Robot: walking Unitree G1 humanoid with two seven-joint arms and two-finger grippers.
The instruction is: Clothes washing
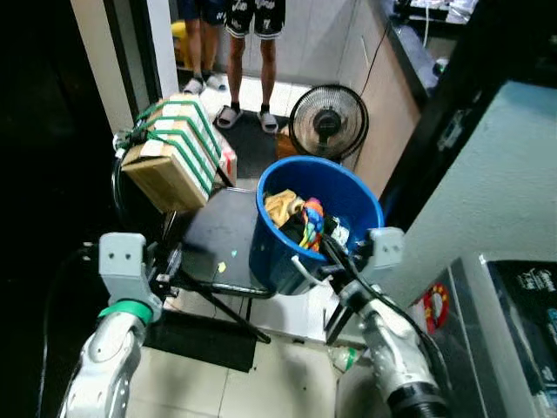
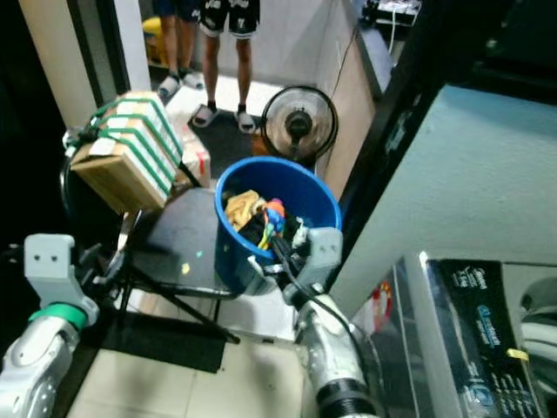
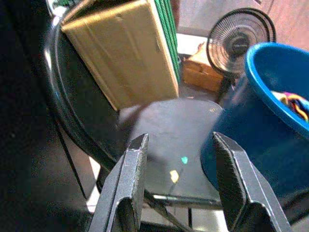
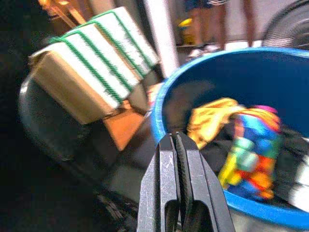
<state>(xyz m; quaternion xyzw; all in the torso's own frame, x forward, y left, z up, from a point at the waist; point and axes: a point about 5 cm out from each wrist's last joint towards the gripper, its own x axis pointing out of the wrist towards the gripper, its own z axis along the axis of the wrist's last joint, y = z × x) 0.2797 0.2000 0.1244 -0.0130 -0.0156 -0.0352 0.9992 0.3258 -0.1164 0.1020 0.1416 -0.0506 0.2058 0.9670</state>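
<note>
Clothes [image 1: 303,218] fill blue bucket [image 1: 278,252]; no legible writing on cardboard box [image 1: 174,157].

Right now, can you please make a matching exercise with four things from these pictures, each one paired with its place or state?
Things:
1. round blue plastic bucket
2. brown cardboard box with green straps
3. black electric floor fan
4. right gripper

Places or states:
A. shut, at the bucket's rim
B. on the floor behind the bucket
C. leaning at the back of the black chair
D. on the chair seat, holding coloured clothes

Pairs: 1-D, 2-C, 3-B, 4-A
</note>
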